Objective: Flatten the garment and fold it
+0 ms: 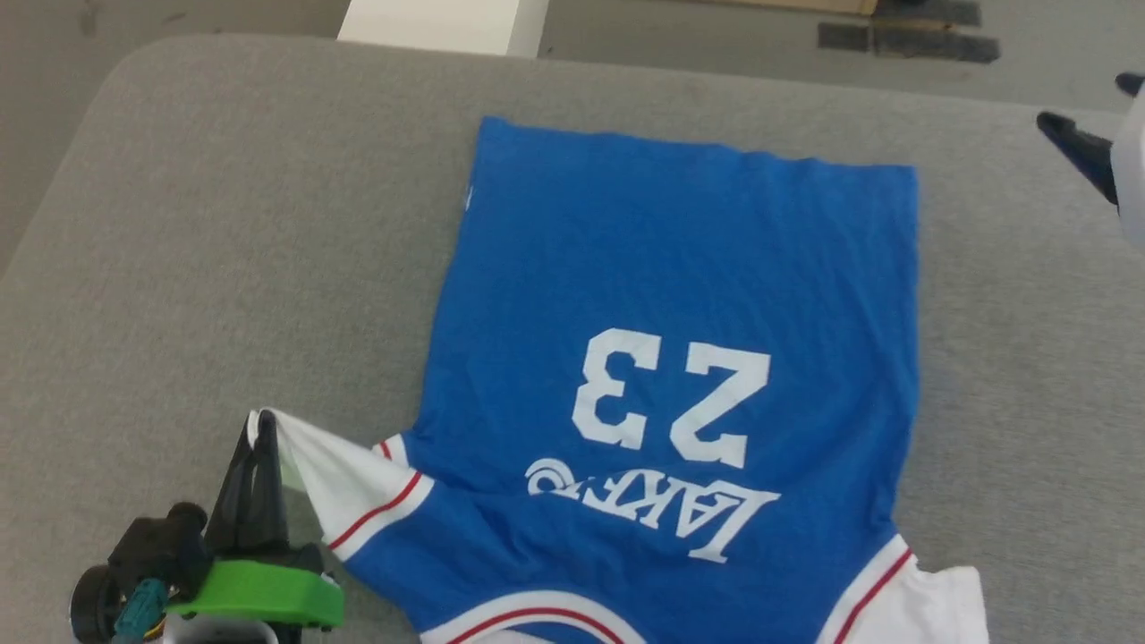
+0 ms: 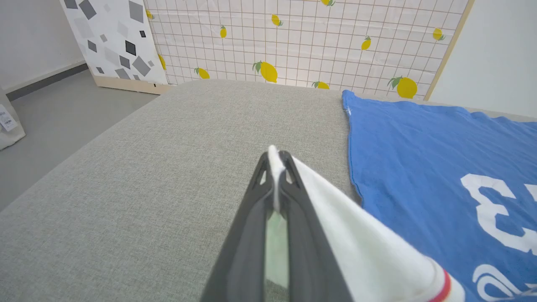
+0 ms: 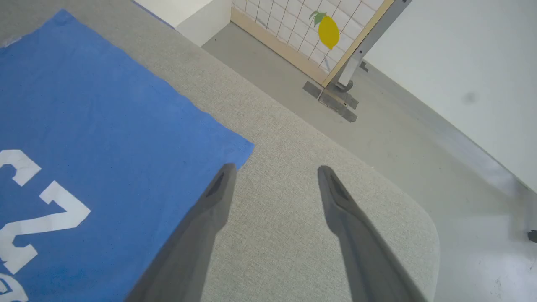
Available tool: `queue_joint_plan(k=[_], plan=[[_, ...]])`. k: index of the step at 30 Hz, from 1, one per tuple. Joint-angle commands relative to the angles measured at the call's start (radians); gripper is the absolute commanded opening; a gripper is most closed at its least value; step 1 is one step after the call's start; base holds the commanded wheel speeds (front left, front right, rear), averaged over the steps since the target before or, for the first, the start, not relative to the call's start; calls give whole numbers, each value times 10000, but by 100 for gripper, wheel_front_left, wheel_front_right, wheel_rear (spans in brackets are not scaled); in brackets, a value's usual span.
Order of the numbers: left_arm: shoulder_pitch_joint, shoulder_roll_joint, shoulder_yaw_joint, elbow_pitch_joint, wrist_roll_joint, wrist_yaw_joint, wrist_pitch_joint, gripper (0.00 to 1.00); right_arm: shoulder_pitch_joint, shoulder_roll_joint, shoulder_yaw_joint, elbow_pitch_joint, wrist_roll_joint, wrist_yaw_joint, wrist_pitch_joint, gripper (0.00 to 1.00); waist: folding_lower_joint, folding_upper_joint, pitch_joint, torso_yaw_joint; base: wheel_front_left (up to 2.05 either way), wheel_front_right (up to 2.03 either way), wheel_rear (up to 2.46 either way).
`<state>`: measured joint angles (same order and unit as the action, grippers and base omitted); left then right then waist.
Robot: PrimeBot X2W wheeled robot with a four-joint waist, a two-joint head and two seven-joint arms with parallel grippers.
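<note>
T-shirt (image 1: 680,268) of royal-blue jersey with white short sleeves edged in red lies spread on the grey fabric-covered bench (image 1: 224,224), printed side up. Its collar end is nearest the robot and its straight hem farthest away, so the white 23 and the white lettering read upside down in the head view. The blue body lies mostly flat, with light wrinkles near the hem.

The left hand (image 1: 261,425) is clenched on the tip of the sleeve (image 1: 344,483) on the robot's left. White cloth is pinched between its two dark fingers, and the sleeve is drawn out sideways from the body and raised off the bench at the tip. The other sleeve (image 1: 939,608) lies on the bench at the lower right.

The right hand (image 3: 275,167) is released, its fingers spread wide and grasping nothing. It hangs over bare bench near the hem's right corner. Beyond the bench stands a grid-patterned panel printed with lemons (image 2: 293,37).
</note>
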<state>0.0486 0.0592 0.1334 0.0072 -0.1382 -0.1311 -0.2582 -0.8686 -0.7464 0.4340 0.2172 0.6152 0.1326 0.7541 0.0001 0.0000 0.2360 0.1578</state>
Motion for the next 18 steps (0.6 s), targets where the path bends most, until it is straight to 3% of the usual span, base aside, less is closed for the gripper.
queue_joint_plan(k=[1, 5, 8, 18], plan=[[-274, -64, -96, -98, 14, 4, -36, 0, -443, -81, 333, 202, 396, -19, 703, 100, -1, 0, 1098, 971, 0, 0, 0], [-615, -81, -409, -230, -99, 4, -36, 0, -1423, -144, 723, 953, 1047, -19, 2368, 100, -1, 0, 1741, 1368, 0, 0, 0], [-880, -85, -699, -292, -322, 21, -36, 0, -1968, -126, 663, 1657, 918, -19, 3077, 100, -1, 0, 2231, 1681, 0, 0, 0], [-1556, -88, -1516, -549, -561, 213, -36, 0, -1928, 453, -27, 3418, 221, -19, 3095, 100, -1, 0, 3162, 2395, 0, 0, 0]])
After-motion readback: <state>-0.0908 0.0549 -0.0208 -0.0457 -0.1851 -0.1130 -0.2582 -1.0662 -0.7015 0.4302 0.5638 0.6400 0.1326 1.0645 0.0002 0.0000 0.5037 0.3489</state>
